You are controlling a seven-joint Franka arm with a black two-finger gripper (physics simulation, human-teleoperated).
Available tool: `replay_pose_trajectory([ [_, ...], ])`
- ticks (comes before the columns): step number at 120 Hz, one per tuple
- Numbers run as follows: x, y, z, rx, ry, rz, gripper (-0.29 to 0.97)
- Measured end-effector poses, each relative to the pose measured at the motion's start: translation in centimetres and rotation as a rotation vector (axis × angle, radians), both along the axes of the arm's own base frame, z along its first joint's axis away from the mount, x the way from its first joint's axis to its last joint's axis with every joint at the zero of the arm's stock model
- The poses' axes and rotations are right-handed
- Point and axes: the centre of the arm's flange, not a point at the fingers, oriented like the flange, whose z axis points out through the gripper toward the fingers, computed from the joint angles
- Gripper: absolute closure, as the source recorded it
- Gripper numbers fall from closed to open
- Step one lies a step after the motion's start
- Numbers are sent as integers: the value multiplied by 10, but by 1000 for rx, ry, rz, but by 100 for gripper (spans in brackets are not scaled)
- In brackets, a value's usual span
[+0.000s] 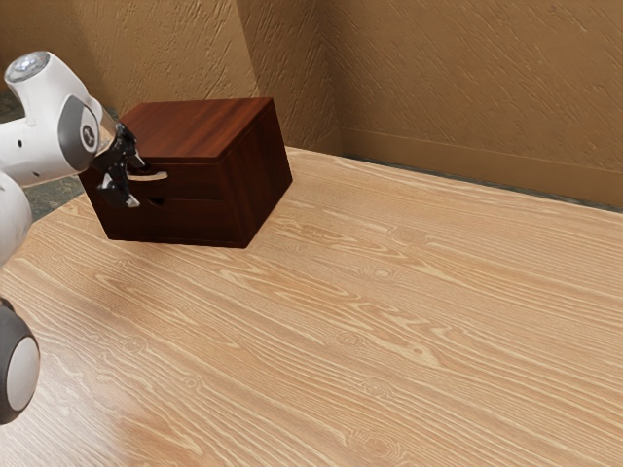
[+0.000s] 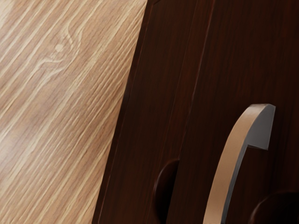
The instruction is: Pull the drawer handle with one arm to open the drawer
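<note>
tan textured walls behind a light wood-grain table. dark wooden cabinet sits on the table toward the exterior view's left, near the back wall. white arm comes in from the exterior view's left and is partly cut off by the frame edge.

gripper is right at the cabinet's front face, level with the pale drawer handle. one end of the handle sticks out toward the exterior view's right, the rest is hidden behind the black hand. can't tell if the gripper is apart or clamped on the handle: too dark and too small against the wood.

drawer front looks flush with the cabinet, though the seam is hard to make out.

wrist view: curved drawer handle close up, its lower end cut off by the frame. drawer front behind it, table beside it. two dark rounded shapes flank the handle near the frame edge, can't identify them.
</note>
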Motion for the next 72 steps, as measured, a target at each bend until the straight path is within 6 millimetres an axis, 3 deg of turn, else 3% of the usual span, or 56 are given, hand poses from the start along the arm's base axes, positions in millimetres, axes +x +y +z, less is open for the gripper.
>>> replay_pose_trajectory([
  [72, 1, 0, 0, 0, -6, 8, 30],
])
